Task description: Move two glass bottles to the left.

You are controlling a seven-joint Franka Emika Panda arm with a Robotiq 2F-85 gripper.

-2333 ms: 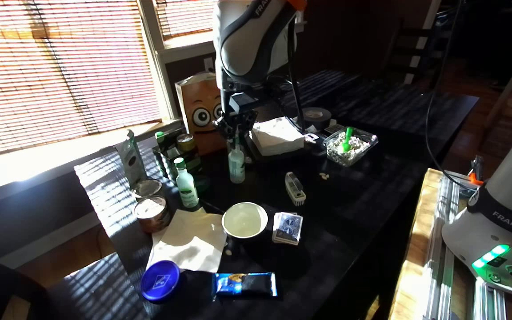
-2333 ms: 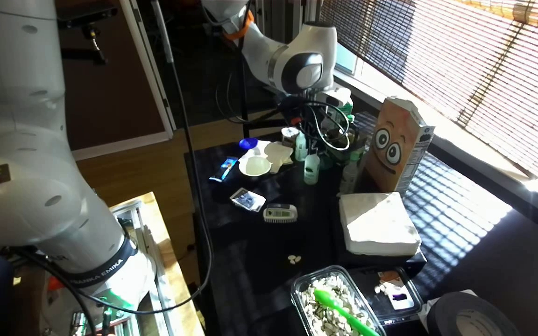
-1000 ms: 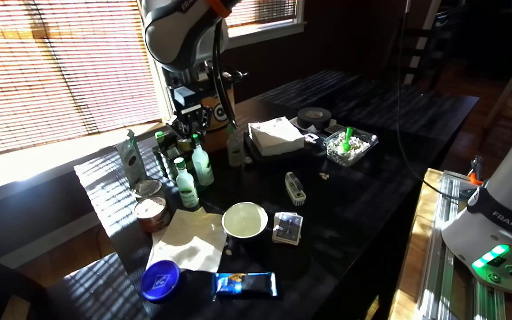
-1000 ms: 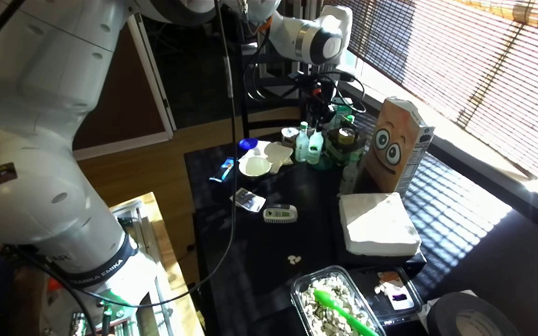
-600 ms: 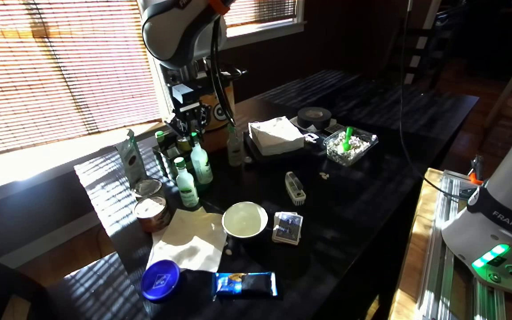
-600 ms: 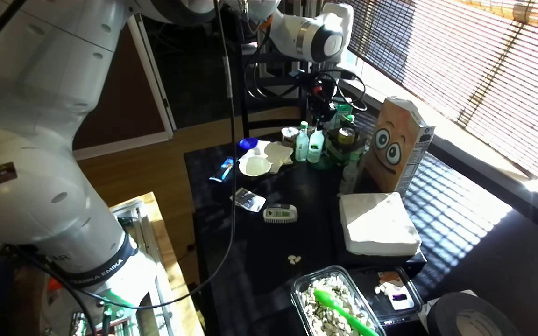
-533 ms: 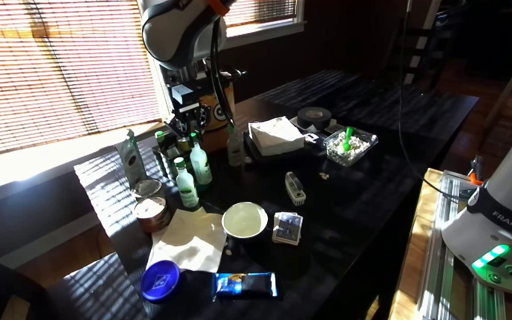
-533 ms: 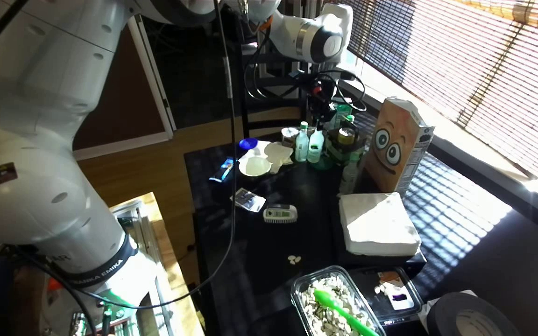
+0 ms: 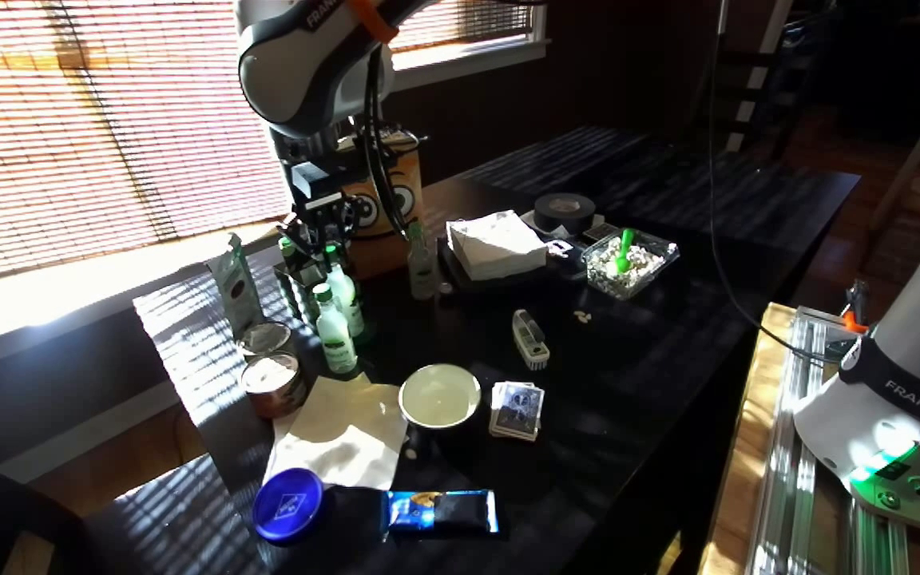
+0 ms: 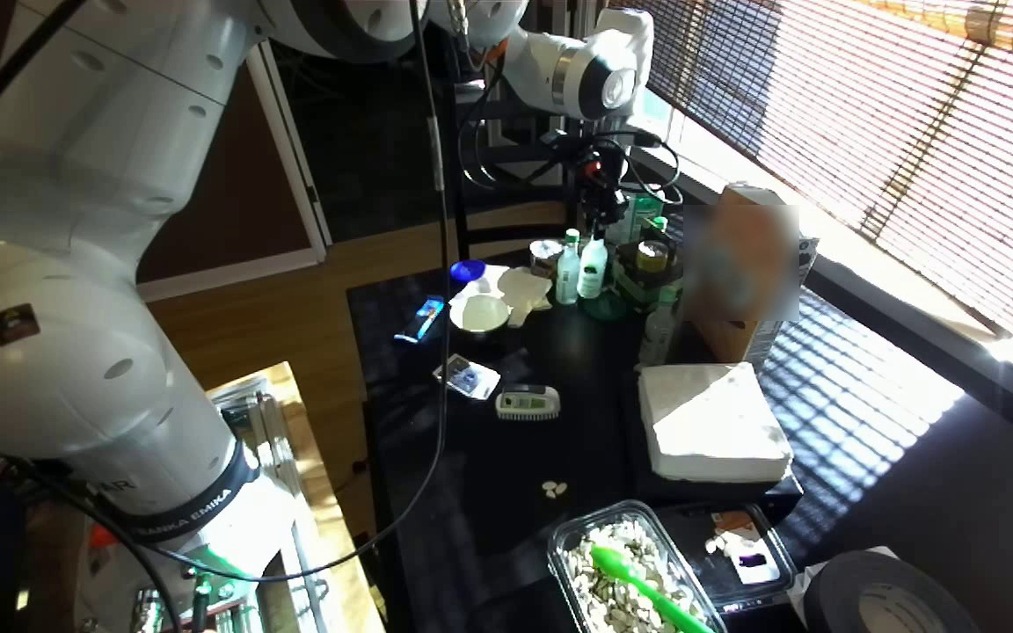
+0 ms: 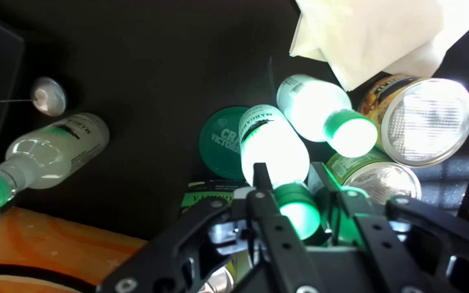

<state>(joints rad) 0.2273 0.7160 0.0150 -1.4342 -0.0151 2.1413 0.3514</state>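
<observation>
Pale green-capped glass bottle (image 11: 277,152): neck pinched by black gripper (image 11: 290,175), long axis near vertical, cap up; held just beside similar upright bottle (image 11: 324,115).

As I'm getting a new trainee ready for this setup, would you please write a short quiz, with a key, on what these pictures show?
1. Multiple choice: in the wrist view, which thing has its upper end between the jaws?
A) the blue lid
B) the deck of cards
C) a green-capped glass bottle

2. True or false: in the wrist view, the neighbouring glass bottle also has a green cap.

3. Open question: what is printed on the orange box, as an exterior view shows it unblurred?

Key:
1. C
2. True
3. A pair of big eyes
</observation>
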